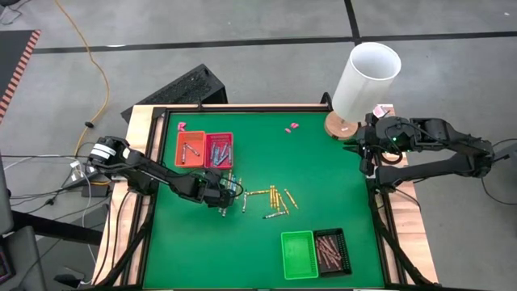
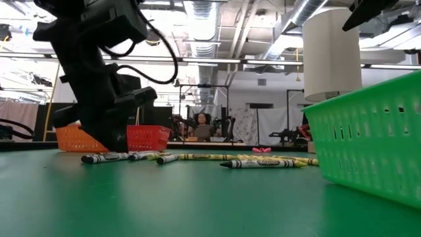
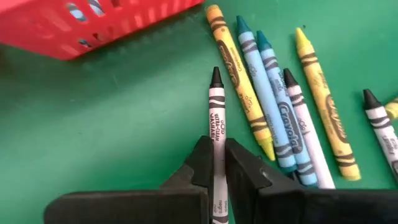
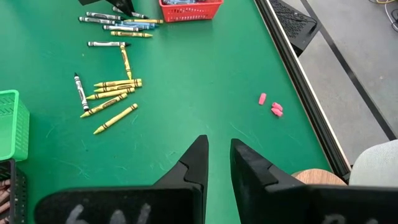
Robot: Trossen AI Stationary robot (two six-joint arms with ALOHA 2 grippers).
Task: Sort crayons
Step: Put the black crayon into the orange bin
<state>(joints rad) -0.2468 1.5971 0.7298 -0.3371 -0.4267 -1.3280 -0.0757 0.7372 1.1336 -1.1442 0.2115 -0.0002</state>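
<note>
Loose crayons lie on the green table top: a mixed row (image 3: pixel 280 112) of yellow, blue and grey ones beside my left gripper, and a mostly yellow group (image 1: pixel 275 196) nearer the middle. My left gripper (image 3: pixel 216 149) is low over the table, just in front of the red tray (image 1: pixel 218 150). It is shut on a grey crayon with a black tip (image 3: pixel 216 106). In the low view the left gripper (image 2: pixel 115 141) stands down at the crayon row (image 2: pixel 197 157). My right gripper (image 4: pixel 217 152) hangs open and raised by the table's right edge, with nothing between its fingers. My left gripper pinches the grey crayon's paper-wrapped shaft (image 3: pixel 216 127) between its two fingers, behind the middle of its length. The fingers slant down from the table's left side and lie along the crayon. Its black tip (image 3: pixel 216 78) sticks out ahead of them toward the red tray, low over the green surface.
An orange tray (image 1: pixel 191 149) adjoins the red one, both holding crayons. A green tray (image 1: pixel 298 255) and a black tray (image 1: pixel 331 250) with brown-red crayons sit near the front. A white cylinder (image 1: pixel 367 77) stands at the far right corner. Pink scraps (image 1: pixel 292 127) lie near the far edge.
</note>
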